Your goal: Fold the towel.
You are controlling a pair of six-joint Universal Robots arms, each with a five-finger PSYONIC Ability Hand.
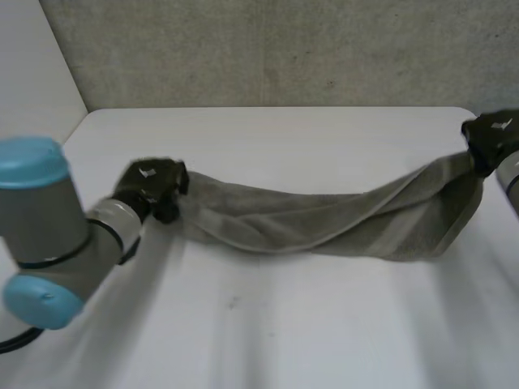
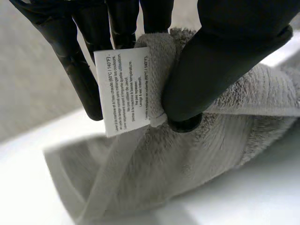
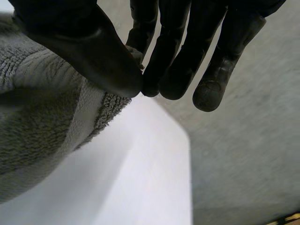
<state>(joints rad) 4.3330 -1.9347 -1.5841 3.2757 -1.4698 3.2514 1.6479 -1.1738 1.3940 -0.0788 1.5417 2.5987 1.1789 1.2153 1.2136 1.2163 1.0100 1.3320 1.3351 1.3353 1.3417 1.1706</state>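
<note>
A grey towel (image 1: 324, 223) hangs stretched between my two hands and sags onto the white table (image 1: 268, 324) in the middle. My left hand (image 1: 150, 188) holds its left end. In the left wrist view the thumb (image 2: 215, 65) pinches the towel (image 2: 187, 159) against the fingers (image 2: 75, 61), beside a white care label (image 2: 125, 89). My right hand (image 1: 489, 138) holds the right end at the table's far right corner. In the right wrist view its thumb (image 3: 89, 51) and fingers (image 3: 178, 51) pinch the towel's hemmed edge (image 3: 56, 117).
A grey textured wall (image 1: 284, 49) stands behind the table. The table's far edge runs just behind the towel, and its right edge lies under my right hand. Grey floor (image 3: 243, 154) lies beyond that corner.
</note>
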